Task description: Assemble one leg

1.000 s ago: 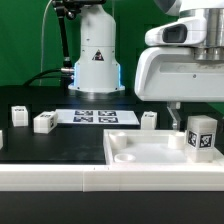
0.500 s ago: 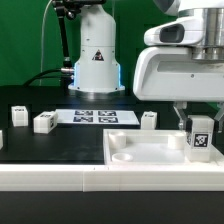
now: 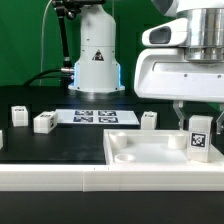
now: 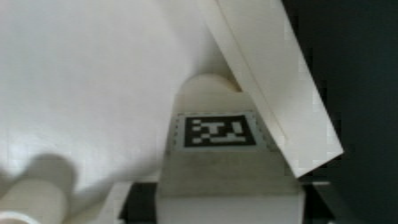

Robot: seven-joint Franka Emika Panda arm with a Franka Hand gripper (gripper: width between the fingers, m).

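My gripper (image 3: 196, 122) is shut on a leg (image 3: 200, 137), a small white post with a black-and-white tag on its face. It holds the leg upright over the right corner of the big white tray-like part (image 3: 140, 152), low inside the raised rim. In the wrist view the leg (image 4: 221, 125) runs between my dark fingers (image 4: 313, 200), its tag facing the camera, with the part's rim (image 4: 267, 70) slanting beside it. A short round peg (image 3: 177, 139) stands on the part just beside the held leg.
The marker board (image 3: 95, 117) lies on the black table at the back. Four more white pieces lie loose: three at the exterior view's left, one (image 3: 149, 119) behind the tray-like part. The robot base (image 3: 95, 55) stands behind.
My gripper has closed on the leg at the tray-like part's right corner and turned slightly; the rest has not moved.
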